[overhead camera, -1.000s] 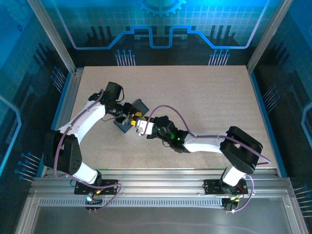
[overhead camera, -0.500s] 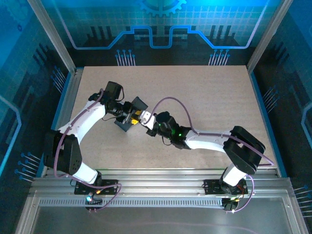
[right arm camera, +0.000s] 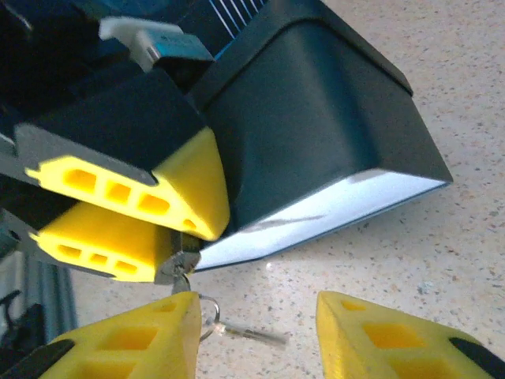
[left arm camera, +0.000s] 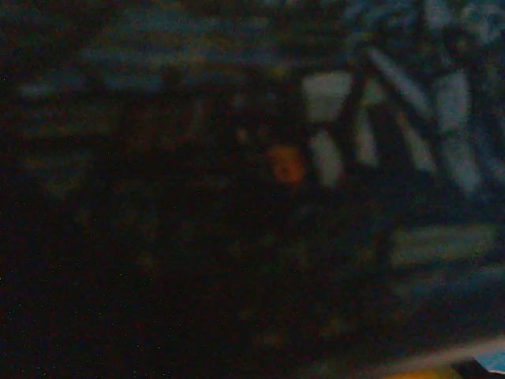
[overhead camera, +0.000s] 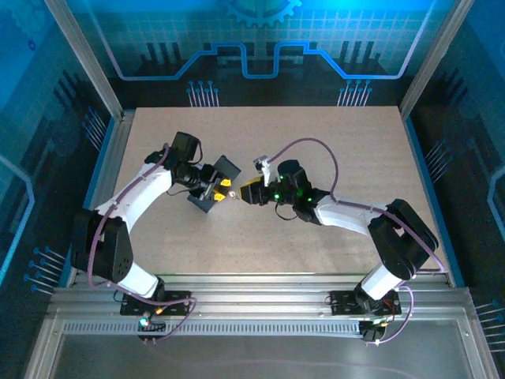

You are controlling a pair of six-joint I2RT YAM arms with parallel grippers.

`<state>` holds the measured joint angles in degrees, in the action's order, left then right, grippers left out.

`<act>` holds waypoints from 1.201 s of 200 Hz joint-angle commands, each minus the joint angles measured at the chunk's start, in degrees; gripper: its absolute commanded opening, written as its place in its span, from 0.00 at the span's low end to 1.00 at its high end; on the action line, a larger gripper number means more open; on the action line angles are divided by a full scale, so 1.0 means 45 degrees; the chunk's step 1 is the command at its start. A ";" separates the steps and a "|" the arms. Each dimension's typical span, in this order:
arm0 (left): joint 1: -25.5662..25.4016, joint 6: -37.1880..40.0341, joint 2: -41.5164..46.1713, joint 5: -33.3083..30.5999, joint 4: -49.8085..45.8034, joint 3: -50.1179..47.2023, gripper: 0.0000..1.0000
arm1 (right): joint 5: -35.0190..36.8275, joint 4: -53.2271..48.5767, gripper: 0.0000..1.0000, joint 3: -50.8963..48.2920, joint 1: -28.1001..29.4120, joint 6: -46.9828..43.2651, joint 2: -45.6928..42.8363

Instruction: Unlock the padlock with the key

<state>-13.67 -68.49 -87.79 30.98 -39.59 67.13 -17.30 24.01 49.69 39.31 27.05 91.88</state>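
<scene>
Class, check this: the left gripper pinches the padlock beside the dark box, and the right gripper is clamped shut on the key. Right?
Not quite. The right gripper is open, jaws apart, not clamped on the key. The right wrist view shows it; the rest stands.

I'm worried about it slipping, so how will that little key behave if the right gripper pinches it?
The key looks thin and bare metal, so it is probably light, stiff and slippery. It seems to hang on a wire ring by the padlock, so it will likely swing or pivot when nudged.
</scene>
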 commanded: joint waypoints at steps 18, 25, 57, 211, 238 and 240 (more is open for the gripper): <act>0.0033 0.0337 -0.0023 0.0131 -0.0055 0.0059 0.07 | -0.1403 0.1105 0.44 0.0593 0.0110 0.2178 0.0698; 0.0030 0.0335 -0.0023 0.0133 -0.0078 0.0081 0.07 | -0.1441 0.1182 0.44 0.0633 0.0145 0.2202 0.0800; 0.0030 0.0222 -0.0079 0.0187 0.0072 0.0083 0.07 | -0.1543 0.1107 0.45 0.0985 0.0443 0.1968 0.1209; 0.0456 0.1126 0.0212 -0.1049 -0.0749 0.0439 0.60 | -0.1522 -0.0510 0.07 0.1778 -0.0183 0.2919 0.1740; 0.1140 0.1571 0.0732 -0.1236 -0.1058 0.0623 0.66 | -0.1594 -0.1755 0.07 0.2144 -0.0449 0.2442 0.1238; 0.1192 0.1632 0.0766 -0.1278 -0.1078 0.0642 0.66 | -0.1602 -0.1813 0.07 0.2166 -0.0467 0.2406 0.1213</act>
<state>-11.20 -64.45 -87.79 27.59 -41.01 67.77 -23.70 21.32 56.47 38.44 40.40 101.08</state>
